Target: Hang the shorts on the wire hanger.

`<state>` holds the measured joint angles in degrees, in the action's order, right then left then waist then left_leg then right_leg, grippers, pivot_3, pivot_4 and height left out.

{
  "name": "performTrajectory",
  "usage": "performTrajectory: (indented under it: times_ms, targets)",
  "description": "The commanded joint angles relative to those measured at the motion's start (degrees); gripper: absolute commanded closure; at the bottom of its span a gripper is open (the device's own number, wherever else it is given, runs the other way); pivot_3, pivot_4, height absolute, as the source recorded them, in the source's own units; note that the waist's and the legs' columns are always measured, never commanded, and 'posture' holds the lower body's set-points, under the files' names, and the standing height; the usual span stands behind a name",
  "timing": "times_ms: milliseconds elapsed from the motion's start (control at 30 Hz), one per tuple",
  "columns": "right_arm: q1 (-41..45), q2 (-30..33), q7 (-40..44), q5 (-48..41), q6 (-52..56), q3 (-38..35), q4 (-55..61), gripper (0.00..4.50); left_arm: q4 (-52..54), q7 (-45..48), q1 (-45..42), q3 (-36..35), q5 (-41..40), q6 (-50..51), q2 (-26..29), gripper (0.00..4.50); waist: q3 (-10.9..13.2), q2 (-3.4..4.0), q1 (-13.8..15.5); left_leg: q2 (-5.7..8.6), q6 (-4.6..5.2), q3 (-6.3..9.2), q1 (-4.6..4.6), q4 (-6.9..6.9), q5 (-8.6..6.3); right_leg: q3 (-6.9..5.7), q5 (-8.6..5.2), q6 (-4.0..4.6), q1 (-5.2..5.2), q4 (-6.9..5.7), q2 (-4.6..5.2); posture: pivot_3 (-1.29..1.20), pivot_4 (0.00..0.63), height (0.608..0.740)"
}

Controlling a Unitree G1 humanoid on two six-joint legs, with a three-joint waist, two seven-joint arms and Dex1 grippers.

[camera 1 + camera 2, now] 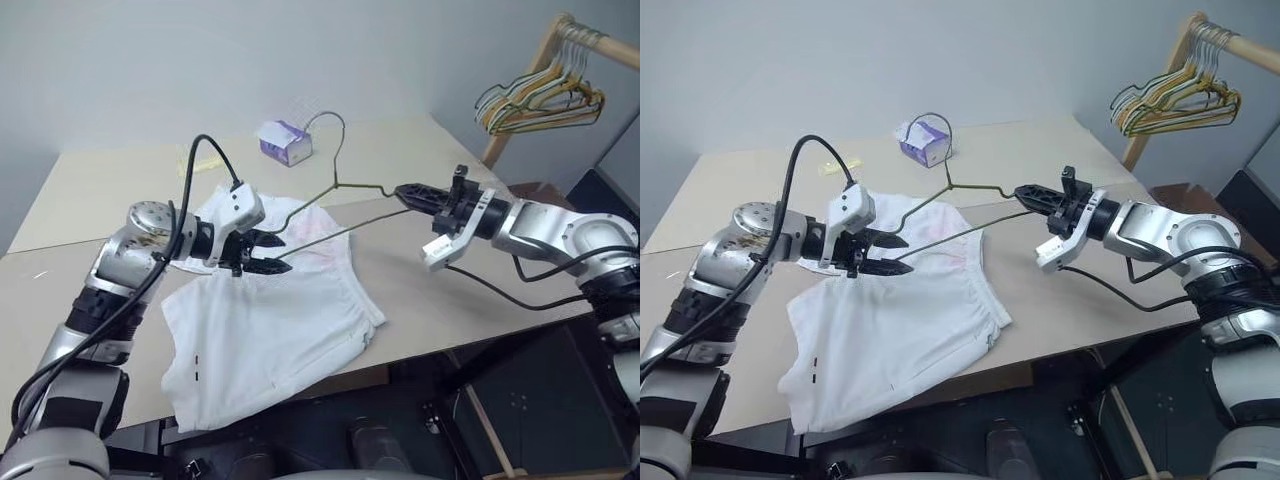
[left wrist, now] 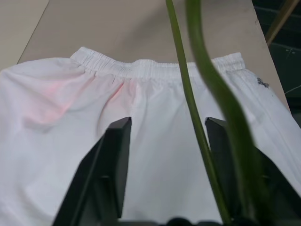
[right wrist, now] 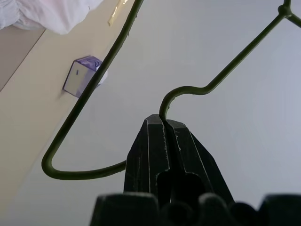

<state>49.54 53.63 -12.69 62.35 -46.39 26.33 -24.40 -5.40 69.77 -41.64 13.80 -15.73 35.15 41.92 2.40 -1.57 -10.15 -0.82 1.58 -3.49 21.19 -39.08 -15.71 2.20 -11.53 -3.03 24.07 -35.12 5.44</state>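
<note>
We can read no text, label, brand or number anywhere; the purple tissue box (image 1: 285, 142) bears a print too small for us to make out

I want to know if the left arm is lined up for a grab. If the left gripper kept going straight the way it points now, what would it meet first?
Most likely the shorts: the left gripper points down at the white cloth, short of the waistband. The wire hanger crosses between its open fingers, so it might brush that first; depth is unclear.

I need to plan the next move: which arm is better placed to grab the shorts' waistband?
Left. The left gripper hovers open over the shorts; the right gripper is shut on the wire hanger.
</note>
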Motion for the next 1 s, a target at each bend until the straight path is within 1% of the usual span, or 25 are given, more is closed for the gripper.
performTrajectory:
  times_ms: [33, 167, 200, 333, 400, 433, 533, 633, 700, 733, 800, 833, 867, 900, 933, 1000]
  targets:
    - [2.2, 0.0, 0.0, -0.8, -0.4, -1.4, 0.8, 4.5, 1.5, -0.3, -0.5, -0.6, 0.8, -1.0, 0.2, 2.96, 0.0, 0.0, 0.0, 0.0, 0.0, 0.0, 0.0, 0.0, 0.0, 0.0, 0.0, 0.0, 0.0, 0.0, 0.0, -0.09, 0.0, 0.74]
    - [1.8, 0.2, 0.3, -1.0, -0.6, -1.6, 1.4, 4.5, 1.3, -0.5, -0.8, -0.8, 0.9, -1.2, -0.3, 4.29, 0.0, 0.0, 0.0, 0.0, 0.0, 0.0, 0.0, 0.0, 0.0, 0.0, 0.0, 0.0, 0.0, 0.0, 0.0, -0.09, 0.0, 0.74]
    - [1.7, 0.2, 0.4, -1.0, -0.6, -1.6, 1.5, 4.5, 1.2, -0.5, -0.9, -0.8, 0.9, -1.2, -0.3, 4.43, 0.0, 0.0, 0.0, 0.0, 0.0, 0.0, 0.0, 0.0, 0.0, 0.0, 0.0, 0.0, 0.0, 0.0, 0.0, -0.09, 0.0, 0.74]
    - [0.9, 0.5, 1.5, -2.4, -1.8, -1.9, 2.2, 4.5, 0.8, -0.8, -1.0, -1.2, 1.1, -1.5, -0.5, 4.43, 0.0, 0.0, -0.1, -0.01, 0.0, -0.01, -0.01, 0.0, 0.0, 0.01, 0.01, 0.0, 0.0, -0.01, -0.01, -0.09, 0.0, 0.74]
    - [-0.1, 0.6, 3.6, -5.6, -3.7, -2.3, 2.8, 4.5, 1.1, -1.1, -0.8, -1.3, 1.3, -1.4, -0.3, 4.43, 0.0, 0.0, -0.1, -0.01, 0.0, -0.01, -0.01, 0.0, 0.0, 0.02, 0.01, 0.0, 0.0, -0.01, -0.01, -0.09, 0.0, 0.74]
    - [-0.6, 0.8, 5.4, -8.5, -5.7, -2.3, 2.8, 4.5, 1.2, -1.4, -0.6, -1.4, 1.5, -1.5, -0.2, 4.43, 0.0, 0.0, -0.1, -0.01, 0.0, -0.01, -0.01, 0.0, 0.0, 0.01, 0.01, 0.0, 0.0, -0.01, -0.01, -0.09, 0.0, 0.74]
    - [-2.8, 2.1, 11.9, -18.5, -11.1, -1.8, 2.9, 3.71, 1.2, -2.2, 0.6, -1.8, 2.9, -3.4, 0.5, 4.5, 0.0, 0.0, -0.1, -0.01, 0.01, -0.01, -0.02, 0.01, -0.01, 0.01, 0.02, -0.01, -0.03, 0.03, 0.0, -0.09, 0.0, 0.74]
    - [-4.5, 3.5, 19.3, -28.2, -14.3, -1.2, 2.7, 2.74, 0.5, -3.3, 1.6, -1.8, 5.0, -6.6, 1.5, 4.5, 0.0, 0.0, -0.2, -0.01, 0.02, -0.01, -0.03, 0.0, -0.01, 0.03, 0.03, -0.02, -0.05, 0.03, 0.01, -0.09, 0.0, 0.74]
    - [-5.9, 4.3, 26.3, -37.0, -13.3, -0.8, 3.6, 2.0, 0.0, -5.1, 2.8, -1.4, 7.9, -11.1, 2.1, 4.5, 0.0, 0.0, -0.2, -0.01, 0.02, -0.02, -0.04, -0.01, -0.01, 0.04, 0.06, -0.04, -0.07, 0.04, 0.01, -0.08, 0.0, 0.74]
    - [-7.2, 5.0, 31.9, -44.5, -10.3, -0.2, 5.2, 1.65, 0.1, -5.6, 3.3, -1.4, 8.8, -13.1, 2.3, 4.5, 0.0, 0.0, -0.1, -0.02, 0.02, -0.02, -0.07, -0.01, -0.01, 0.06, 0.08, -0.03, -0.09, 0.04, 0.01, -0.08, 0.0, 0.74]
    - [-9.3, 5.9, 40.9, -56.0, -4.6, -0.1, 8.5, 0.99, 0.1, -5.9, 4.1, -1.5, 10.1, -16.6, 2.7, 4.5, 0.0, -0.01, 0.0, -0.05, 0.03, 0.0, -0.12, -0.01, -0.01, 0.04, 0.09, -0.02, -0.18, 0.05, 0.01, -0.07, 0.0, 0.74]
    - [-10.5, 6.3, 46.8, -64.5, 2.7, -0.9, 12.4, 0.63, 0.1, -5.9, 4.6, -1.4, 11.1, -18.9, 3.1, 4.5, 0.0, -0.01, 0.1, -0.06, 0.03, 0.0, -0.14, -0.01, -0.01, 0.03, 0.11, -0.01, -0.23, 0.08, 0.0, -0.07, 0.0, 0.74]
    - [-11.3, 6.4, 51.0, -70.0, 8.0, -1.7, 15.2, 0.31, 0.0, -5.8, 4.8, -1.3, 11.7, -20.4, 3.4, 4.5, 0.0, -0.01, 0.2, -0.08, 0.04, -0.01, -0.15, -0.04, -0.01, 0.02, 0.12, -0.01, -0.26, 0.07, 0.0, -0.07, 0.0, 0.74]
    - [-11.3, 7.1, 56.3, -75.7, 16.9, -2.6, 18.4, 0.05, -0.3, -5.2, 5.2, -1.5, 11.9, -22.7, 3.7, 4.5, 0.0, -0.01, 0.2, -0.11, 0.04, 0.0, -0.15, -0.04, -0.01, 0.03, 0.14, -0.01, -0.26, 0.07, 0.0, -0.07, 0.0, 0.74]
    - [-11.1, 7.3, 60.4, -79.4, 23.4, -3.2, 20.0, 0.05, -0.4, -4.4, 5.6, -1.9, 11.5, -24.3, 3.7, 4.5, 0.0, 0.0, 0.3, -0.13, 0.04, -0.01, -0.18, -0.06, -0.01, 0.03, 0.16, 0.0, -0.29, 0.05, -0.02, -0.07, 0.0, 0.74]
    - [-10.2, 7.3, 66.4, -83.1, 32.9, -4.3, 21.7, 0.05, -0.7, -3.3, 5.9, -2.4, 10.6, -26.2, 3.6, 4.5, 0.0, 0.0, 1.0, -0.2, 0.04, 0.0, -0.21, -0.08, -0.01, 0.03, 0.19, 0.0, -0.33, 0.02, 0.01, -0.06, 0.0, 0.74]
